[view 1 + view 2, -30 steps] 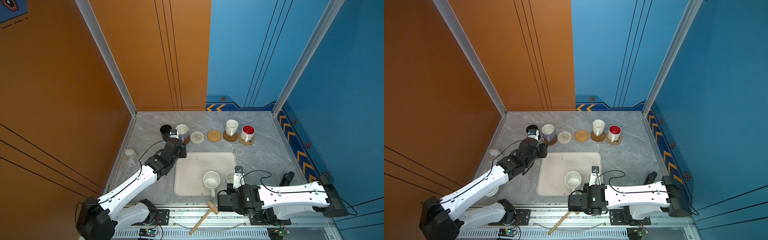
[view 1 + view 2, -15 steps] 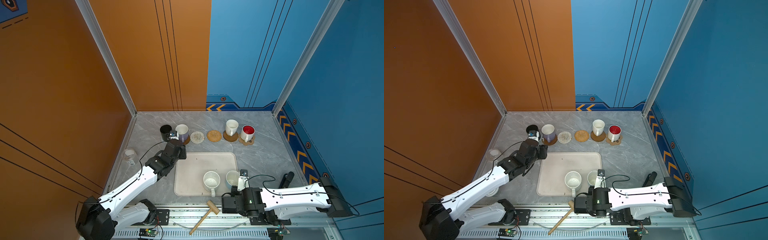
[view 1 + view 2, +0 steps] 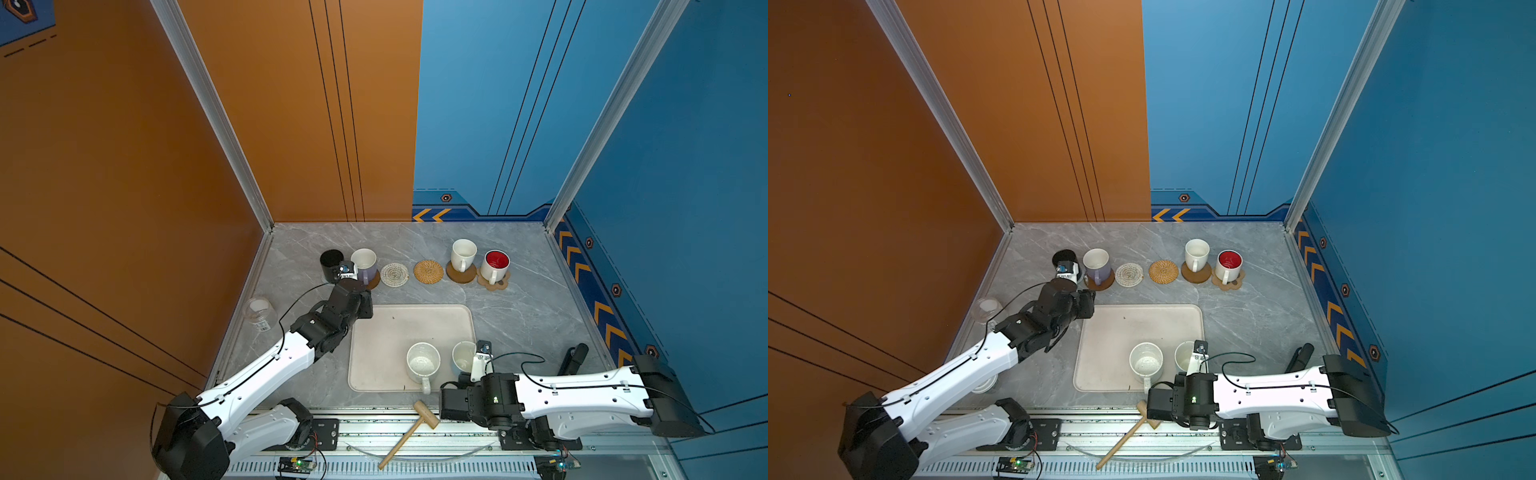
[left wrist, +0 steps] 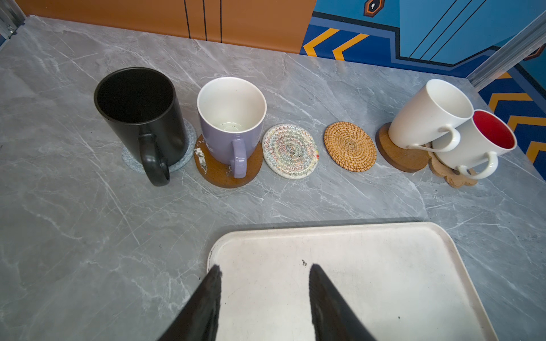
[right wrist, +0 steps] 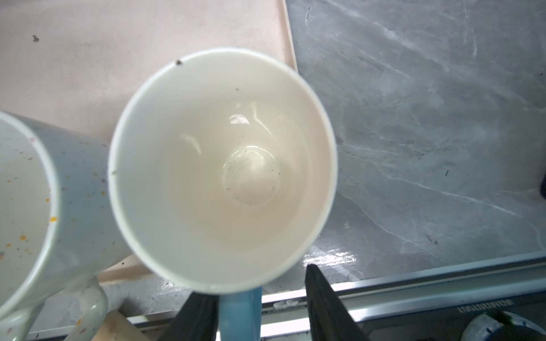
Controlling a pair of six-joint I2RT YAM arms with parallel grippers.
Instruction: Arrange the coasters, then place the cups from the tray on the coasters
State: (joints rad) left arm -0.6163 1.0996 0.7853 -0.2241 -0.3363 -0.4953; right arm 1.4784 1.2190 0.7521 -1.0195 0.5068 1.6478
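On the cream tray [image 3: 386, 332] stand a speckled cup [image 3: 423, 363] and a light blue cup [image 3: 463, 355]. My right gripper [image 5: 255, 283] straddles the blue cup's handle [image 5: 239, 313]: one finger touches it and a gap shows at the other, so it is open. Along the back, black [image 4: 139, 112], lavender [image 4: 232, 118], cream-white [image 3: 463, 254] and red-lined [image 3: 496, 266] cups each sit on a coaster. A woven coaster [image 3: 394, 274] and a rattan coaster [image 3: 428, 272] between them are bare. My left gripper [image 4: 264, 267] hangs open and empty over the tray's far left corner.
A clear glass jar [image 3: 259, 313] stands by the left wall. A wooden mallet [image 3: 409, 430] lies on the front rail beside the right arm. A black post [image 3: 573, 359] rises at the right edge. Walls close in the back and both sides.
The right arm has drawn back toward the front edge, uncovering the blue cup, and its jaws have narrowed round the handle. The left gripper has stayed about where it was.
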